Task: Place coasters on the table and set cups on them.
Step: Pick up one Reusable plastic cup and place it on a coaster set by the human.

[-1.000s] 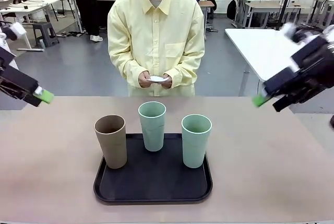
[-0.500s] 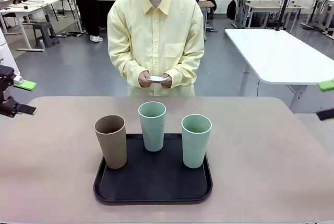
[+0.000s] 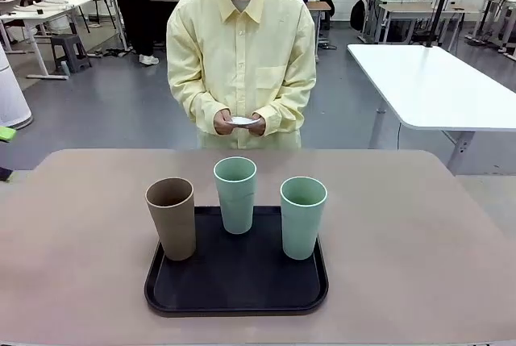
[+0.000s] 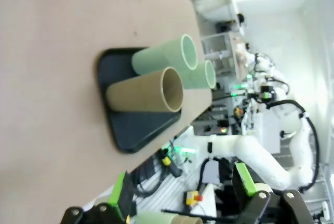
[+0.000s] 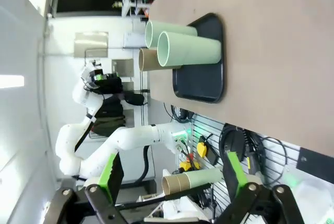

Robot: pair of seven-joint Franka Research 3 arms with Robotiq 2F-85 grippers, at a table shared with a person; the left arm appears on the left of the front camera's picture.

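A tan cup (image 3: 172, 218) and two sage green cups (image 3: 235, 194) (image 3: 303, 217) stand upright on a black tray (image 3: 236, 285) in the middle of the beige table (image 3: 419, 241). At the far side a person holds the white coasters (image 3: 242, 122) in both hands at waist height. My left gripper (image 3: 4, 152) just shows at the picture's left edge, far from the cups. In the left wrist view the left gripper (image 4: 182, 187) is open and empty, with the tan cup (image 4: 146, 94) and tray (image 4: 135, 130) ahead. The right gripper (image 5: 172, 174) is open and empty, the green cups (image 5: 190, 49) well ahead.
A white table (image 3: 427, 80) stands behind at the right. Bare tabletop (image 4: 52, 51) lies on both sides of the tray and in front of the person. The robot's base and cabling show past the table's near edge in the wrist views.
Both arms have drawn back outward from over the table; the right gripper has left the front view and the left is at the edge. The cups and the person's hands are unchanged.
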